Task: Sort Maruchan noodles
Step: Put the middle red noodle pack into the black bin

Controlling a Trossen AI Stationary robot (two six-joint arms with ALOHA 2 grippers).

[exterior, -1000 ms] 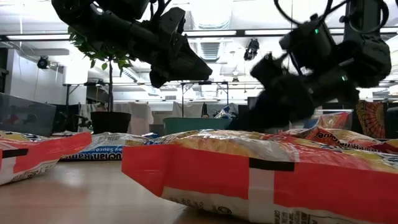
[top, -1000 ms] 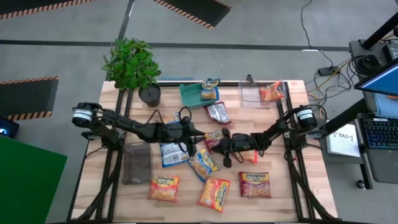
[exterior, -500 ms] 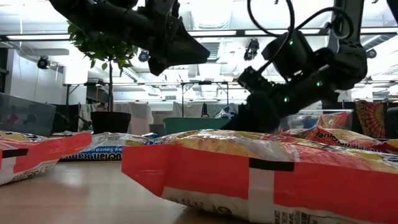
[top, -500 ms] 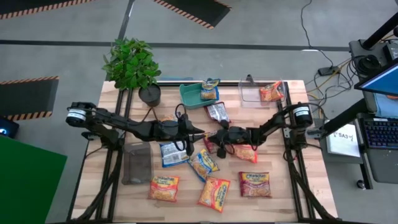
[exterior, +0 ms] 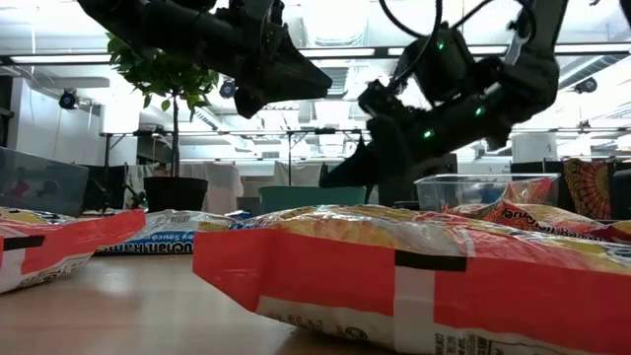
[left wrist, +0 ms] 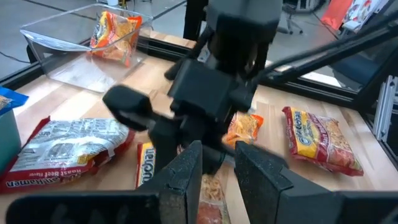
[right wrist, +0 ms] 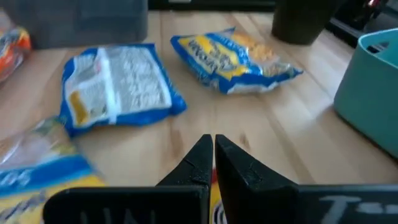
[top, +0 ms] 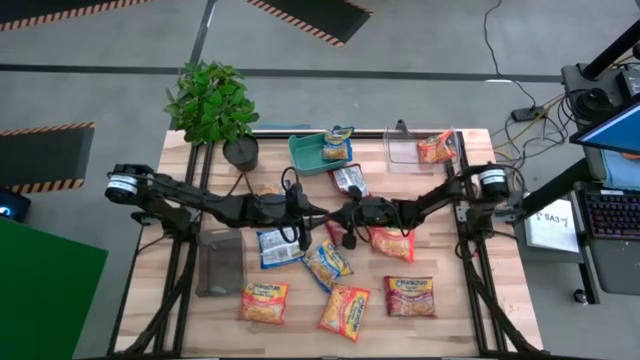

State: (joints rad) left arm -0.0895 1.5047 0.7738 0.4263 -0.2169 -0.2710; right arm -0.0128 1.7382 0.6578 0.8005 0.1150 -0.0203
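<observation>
High view: my left gripper point(top: 322, 213) and right gripper point(top: 338, 217) meet nose to nose mid-table, over a red packet point(top: 336, 230). Packets point(top: 346, 309) lie scattered on the near half; one sits in the teal tray point(top: 306, 153), one in the far clear bin point(top: 402, 157). An empty-looking bin point(top: 220, 264) is at left, a plant point(top: 211, 100) at the far left corner.

Low view: both arms hang above the packets; a big red-orange packet point(exterior: 414, 271) fills the foreground and blocks the table under the grippers.

Left wrist view: my left fingers point(left wrist: 185, 169) stand slightly parted, nothing between them. The right arm's head point(left wrist: 205, 99) blocks most of what is ahead; a silver packet point(left wrist: 68, 149) and an orange packet point(left wrist: 314, 137) lie to either side.

Right wrist view: right fingers point(right wrist: 202, 160) pressed together, empty. Two blue packets point(right wrist: 118, 87) lie ahead on the wood, the tray's wall point(right wrist: 367, 93) beside.
</observation>
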